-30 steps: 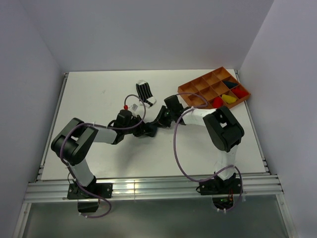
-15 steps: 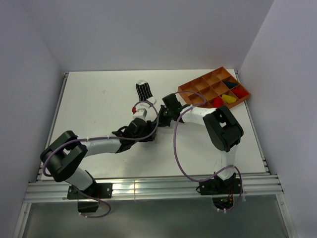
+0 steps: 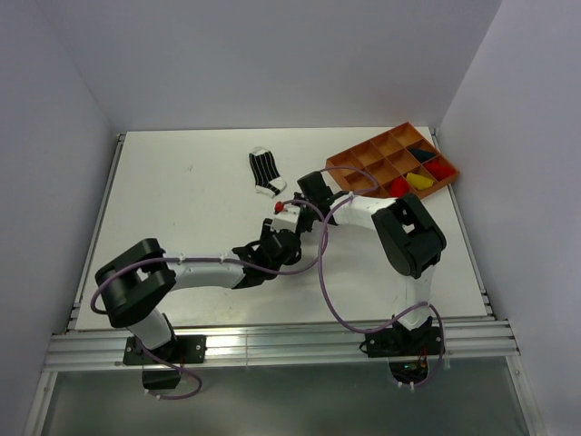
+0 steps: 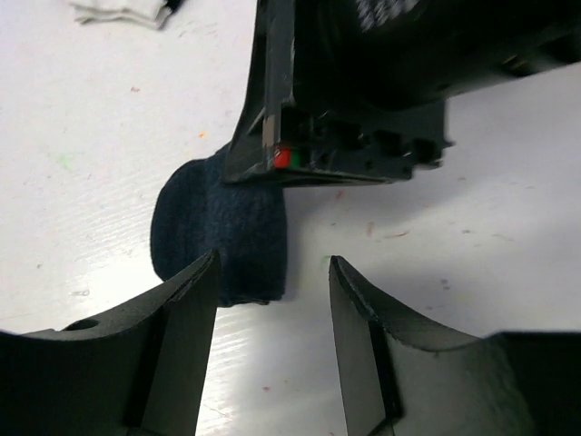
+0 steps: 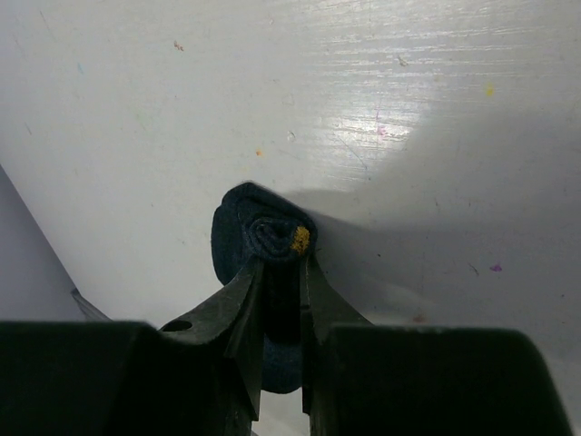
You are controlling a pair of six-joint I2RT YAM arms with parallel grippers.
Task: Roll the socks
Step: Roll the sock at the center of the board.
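Observation:
A dark navy sock (image 5: pixel 259 227), rolled into a tight bundle, lies on the white table. My right gripper (image 5: pixel 281 262) is shut on the sock, one finger on each side of the roll. In the left wrist view the same navy roll (image 4: pixel 218 236) sits just ahead of the left finger, under the black body of the right gripper (image 4: pixel 363 91). My left gripper (image 4: pixel 273 259) is open, with part of the navy sock showing between its fingers. A black-and-white striped sock (image 3: pixel 265 171) lies flat farther back. From above, both grippers meet near the table's middle and hide the navy sock.
An orange compartment tray (image 3: pixel 363 156) stands at the back right, with red, yellow and dark bundles in some cells. White walls close the table on three sides. Both arms' purple cables loop over the middle of the table.
My left gripper has opened and risen a little, still close to the right gripper. The right gripper has stayed put, still holding the navy sock.

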